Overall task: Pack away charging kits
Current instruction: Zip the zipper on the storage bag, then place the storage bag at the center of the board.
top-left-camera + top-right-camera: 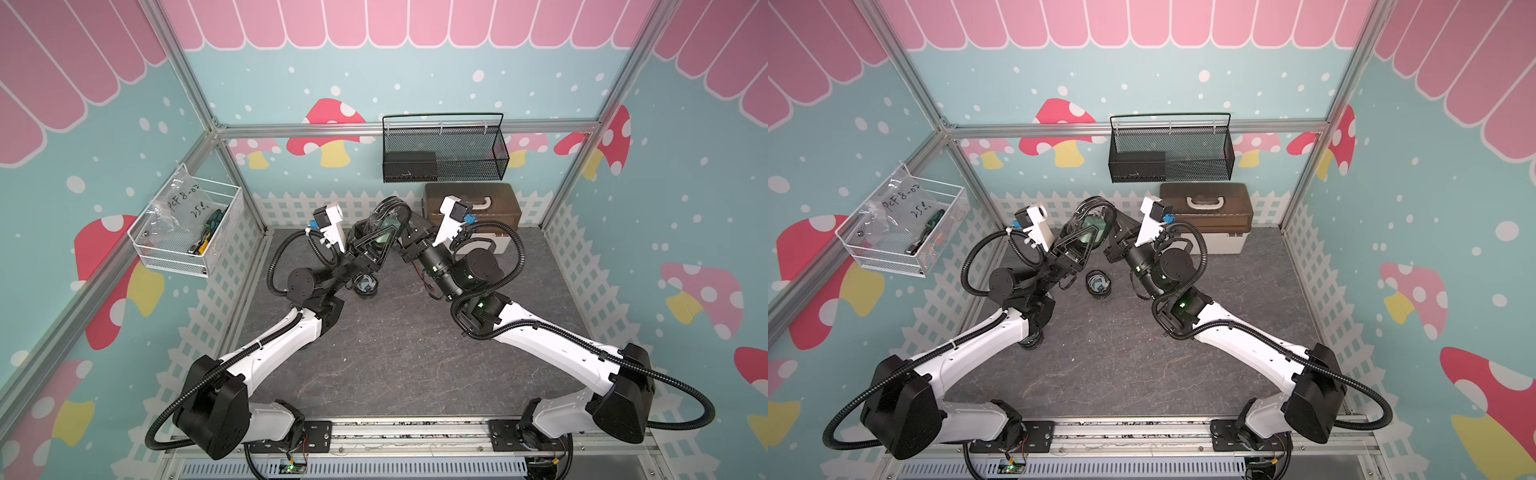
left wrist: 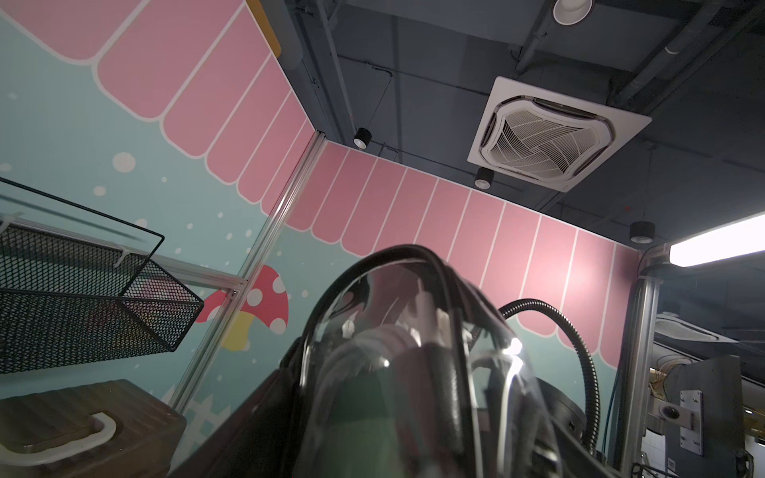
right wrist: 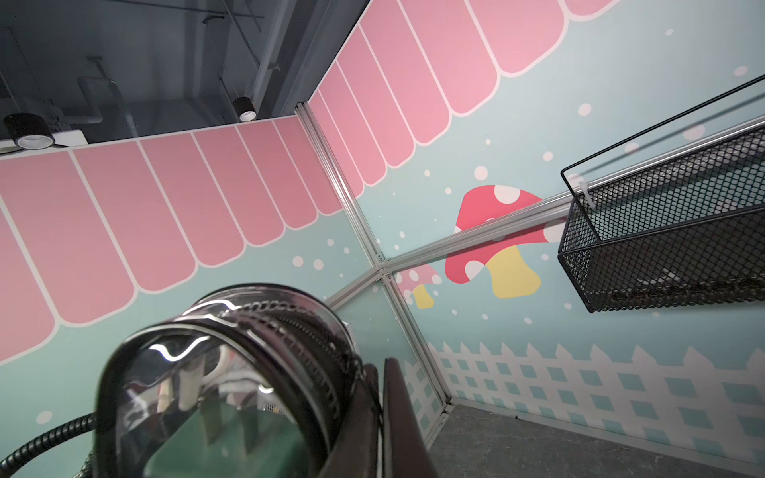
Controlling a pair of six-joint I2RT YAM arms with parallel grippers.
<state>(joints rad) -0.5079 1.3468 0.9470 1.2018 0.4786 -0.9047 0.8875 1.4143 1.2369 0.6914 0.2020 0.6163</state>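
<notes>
Charging kit — aloft, pinched by right gripper.

A black mesh basket hangs on the back wall's rail. Under it, on the grey tabletop, stands a white case with a brown lid. A white wire basket on the left wall holds a handwritten plastic bag.

Robot test cell, aluminium frame, mushroom-printed panels, bare industrial ceiling
</notes>
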